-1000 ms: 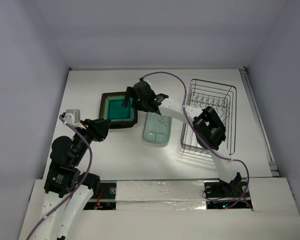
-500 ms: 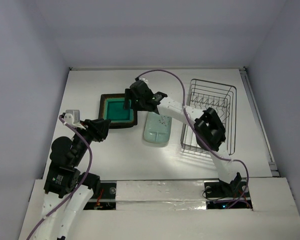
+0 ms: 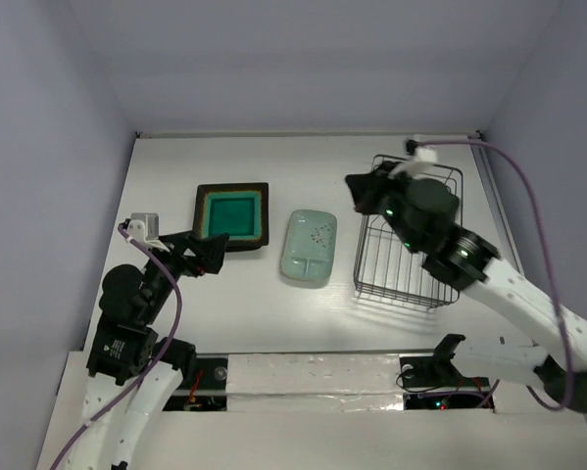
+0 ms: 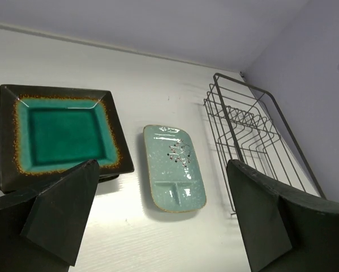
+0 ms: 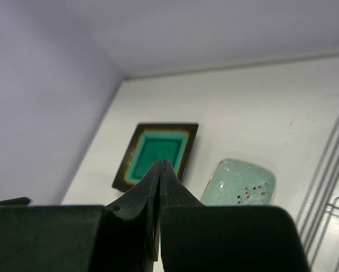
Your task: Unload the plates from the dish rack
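Left hand (image 3: 208,253): fingers wide apart, nothing between them, low over the near-left part of the worktop (image 3: 264,304). Right hand (image 5: 161,170): fingers pressed together on nothing, raised above the far-left corner of the dish rack (image 3: 396,266). Two plates lie flat left of the rack: the teal-centred square plate (image 3: 232,215) farther left, and the mint-green oblong plate (image 3: 308,247) between it and the rack, touching neither.

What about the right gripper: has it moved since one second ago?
Yes. The right gripper left the teal plate's right edge and went right; it is now at the rack's far left corner, shut.
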Controlling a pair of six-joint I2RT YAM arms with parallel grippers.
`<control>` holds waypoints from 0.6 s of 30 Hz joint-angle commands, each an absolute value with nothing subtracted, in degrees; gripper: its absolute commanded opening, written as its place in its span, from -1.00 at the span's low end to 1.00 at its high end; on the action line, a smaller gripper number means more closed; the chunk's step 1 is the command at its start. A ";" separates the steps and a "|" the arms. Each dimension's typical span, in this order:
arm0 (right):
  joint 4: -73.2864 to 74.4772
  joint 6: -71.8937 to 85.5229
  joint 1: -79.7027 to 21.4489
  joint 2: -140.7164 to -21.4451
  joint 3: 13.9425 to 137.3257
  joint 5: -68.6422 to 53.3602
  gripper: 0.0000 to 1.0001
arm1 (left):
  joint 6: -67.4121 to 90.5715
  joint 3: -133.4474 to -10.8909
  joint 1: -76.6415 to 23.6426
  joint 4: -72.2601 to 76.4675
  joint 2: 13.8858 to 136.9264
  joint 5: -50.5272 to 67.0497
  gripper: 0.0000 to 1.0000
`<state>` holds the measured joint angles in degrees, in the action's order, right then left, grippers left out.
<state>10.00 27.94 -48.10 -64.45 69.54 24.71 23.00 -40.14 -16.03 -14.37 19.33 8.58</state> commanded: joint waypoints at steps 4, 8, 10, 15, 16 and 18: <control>12.56 23.12 -48.52 -39.08 60.91 34.88 -0.29 | 24.08 -45.42 -15.82 -9.93 23.02 10.46 0.95; 16.17 23.20 -48.52 -27.90 60.29 43.57 0.68 | 23.91 -49.91 -15.82 -9.67 25.13 9.58 0.98; 16.35 23.20 -48.52 -24.71 59.16 45.61 0.75 | 23.64 -51.58 -15.82 -9.06 25.49 8.62 0.98; 14.06 22.15 -48.52 -20.74 54.41 47.99 0.72 | 23.38 -52.74 -15.82 -7.83 26.72 8.70 0.98; 13.80 21.89 -48.52 -21.18 53.80 47.99 0.71 | 23.55 -52.21 -15.82 -7.39 26.89 8.79 0.98; 13.97 21.88 -48.52 -23.19 53.96 47.73 0.71 | 24.08 -51.68 -15.82 -6.95 27.59 8.70 0.98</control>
